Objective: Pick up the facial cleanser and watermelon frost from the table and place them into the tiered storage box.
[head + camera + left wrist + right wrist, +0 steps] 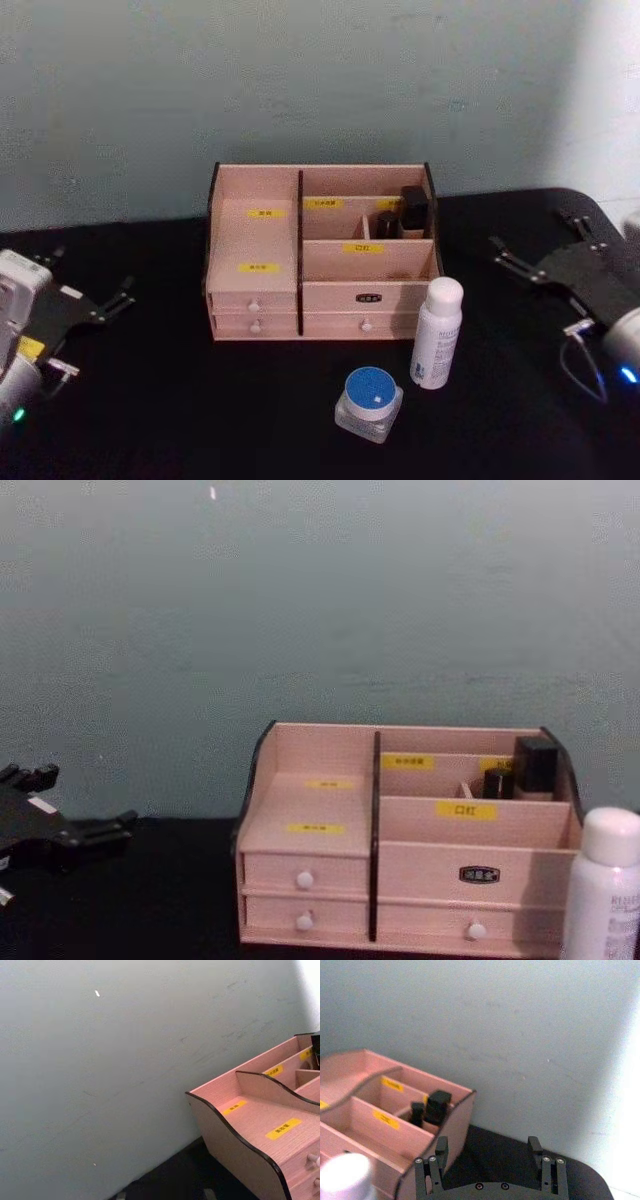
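We're watching the tall white cylindrical bottle of facial cleanser (437, 335) standing upright just in front of the light pink wooden tiered storage box (260, 300), by its right-hand drawers. The squat clear jar of watermelon frost (369, 402), with its round blue lid, is sitting just beside the bottle on the black table (150, 410), nearer to us. Neither is being touched.

Here's what we're worrying about. That bottle is tall and narrow, so a finger clipping its side is likely to tip it against the drawers or onto the jar. The two are standing so close that fingers closing round one may shove the other. The box's rear right compartment is already holding small black containers (414, 208), so a drop there risks knocking them over.

The right gripper (488, 1146) is hovering over the table's right side, well apart from the bottle, fingers spread wide and pointing toward the box's right end. The left gripper (93, 273) is sitting low at the left edge, fingers also spread, looking idle.
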You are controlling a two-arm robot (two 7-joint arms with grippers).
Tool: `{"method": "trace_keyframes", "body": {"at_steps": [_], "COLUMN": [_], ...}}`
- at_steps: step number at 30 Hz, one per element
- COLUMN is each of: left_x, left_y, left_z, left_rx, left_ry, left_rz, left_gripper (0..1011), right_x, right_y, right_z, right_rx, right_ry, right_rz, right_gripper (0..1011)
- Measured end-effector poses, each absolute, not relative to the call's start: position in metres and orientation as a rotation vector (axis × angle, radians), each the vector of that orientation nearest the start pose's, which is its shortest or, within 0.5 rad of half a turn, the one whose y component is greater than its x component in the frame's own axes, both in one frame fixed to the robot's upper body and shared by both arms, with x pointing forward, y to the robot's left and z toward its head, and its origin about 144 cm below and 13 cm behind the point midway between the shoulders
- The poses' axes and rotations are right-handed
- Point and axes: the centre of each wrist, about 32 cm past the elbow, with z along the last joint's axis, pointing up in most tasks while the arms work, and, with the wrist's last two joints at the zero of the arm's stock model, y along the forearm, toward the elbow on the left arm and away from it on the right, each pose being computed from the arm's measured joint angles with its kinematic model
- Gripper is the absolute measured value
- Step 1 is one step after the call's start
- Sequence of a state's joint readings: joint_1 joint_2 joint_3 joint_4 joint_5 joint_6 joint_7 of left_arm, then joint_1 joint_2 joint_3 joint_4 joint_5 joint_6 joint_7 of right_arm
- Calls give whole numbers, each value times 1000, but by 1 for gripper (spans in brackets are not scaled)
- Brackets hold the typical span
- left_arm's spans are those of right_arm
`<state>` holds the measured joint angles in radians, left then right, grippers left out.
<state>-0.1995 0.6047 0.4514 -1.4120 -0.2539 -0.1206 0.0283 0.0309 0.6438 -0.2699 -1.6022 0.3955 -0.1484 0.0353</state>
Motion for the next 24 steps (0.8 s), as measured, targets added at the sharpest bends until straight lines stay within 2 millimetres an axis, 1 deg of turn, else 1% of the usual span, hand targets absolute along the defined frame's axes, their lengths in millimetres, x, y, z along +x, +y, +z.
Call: {"method": "trace_keyframes", "body": {"at_steps": [5, 10, 16, 24], "left_x": [489, 489, 489, 489], "left_y": [310, 310, 310, 310], "left_z": [1140, 1140, 1140, 1140], "left_rx": [305, 304, 304, 304], "left_ry": [-285, -285, -285, -285], "left_rz": [1248, 1248, 1248, 1248], "left_gripper": [1001, 1001, 1001, 1001], "right_x": [441, 428, 419, 414], "right_y": [-337, -337, -333, -330], "right_z": [1178, 1184, 1182, 1176], "right_rx": [-35, 15, -1, -28], "right_ry": [-202, -190, -162, -96], "right_rz": [-1192, -1088, -989, -914], "right_gripper": [1002, 1002, 1003, 1003]}}
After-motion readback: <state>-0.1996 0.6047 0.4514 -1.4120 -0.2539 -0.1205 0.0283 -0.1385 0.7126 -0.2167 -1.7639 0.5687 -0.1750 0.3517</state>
